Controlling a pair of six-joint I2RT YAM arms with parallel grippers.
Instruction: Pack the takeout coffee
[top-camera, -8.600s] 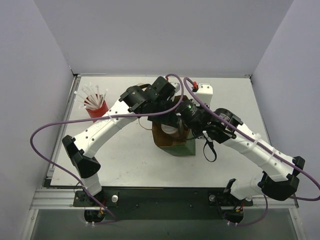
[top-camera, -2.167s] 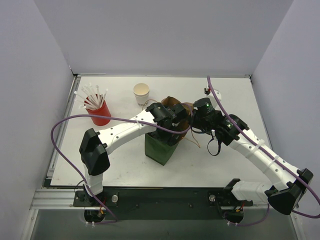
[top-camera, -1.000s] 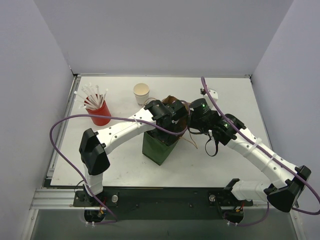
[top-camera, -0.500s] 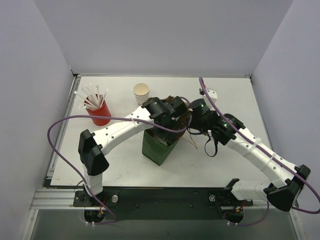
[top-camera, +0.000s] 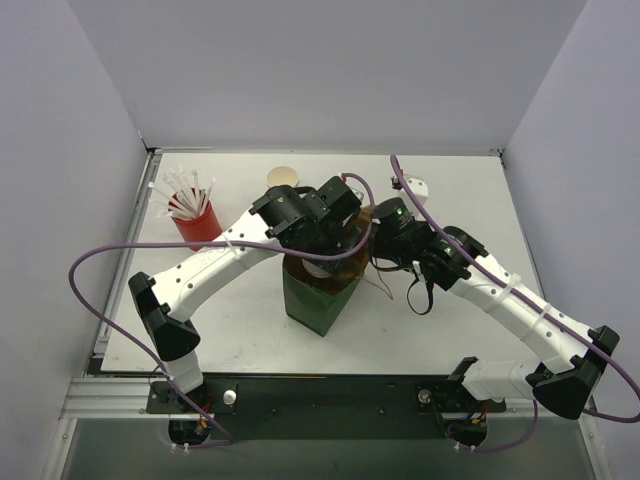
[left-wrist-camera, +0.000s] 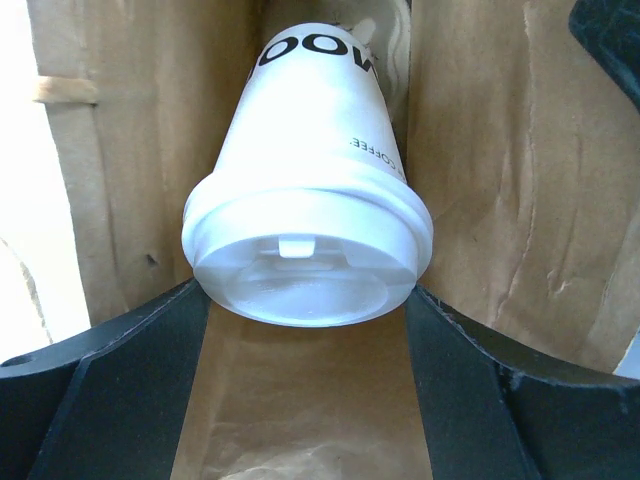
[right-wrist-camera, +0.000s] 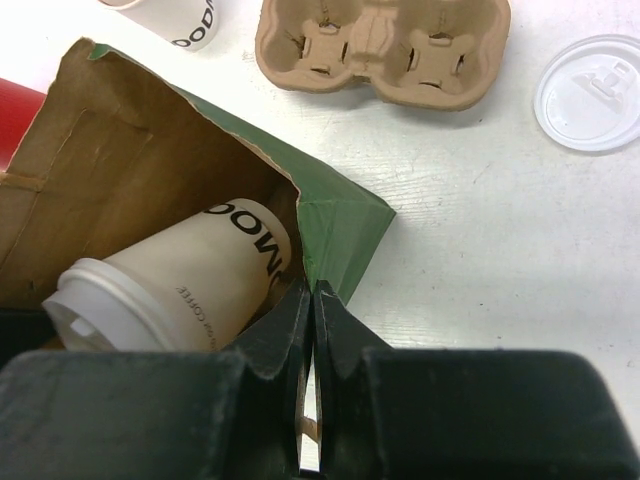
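The takeout coffee (left-wrist-camera: 305, 180), a small white lidded cup, hangs tilted inside the open green-and-brown paper bag (right-wrist-camera: 340, 225) in the middle of the worktop (right-wrist-camera: 480, 250). The left end effector (left-wrist-camera: 305, 300) is spread about as wide as the lid, with a finger at each side of the rim, apparently gripping the cup there. The grip on the lid end lets the cup go in base first, and the base is now close to the bag's inner wall. The right end effector (right-wrist-camera: 313, 295) is nearly closed, its fingers pinching the bag's green edge, seemingly to keep the mouth open and the bag steady. Whether the cup's base has reached the bottom is hidden. On the worktop beyond the bag lie a cardboard cup carrier (right-wrist-camera: 385, 45) and a loose lid (right-wrist-camera: 590, 90). A lidless cup (top-camera: 283, 177) and a red cup of straws (top-camera: 195, 222) stand apart to the left.
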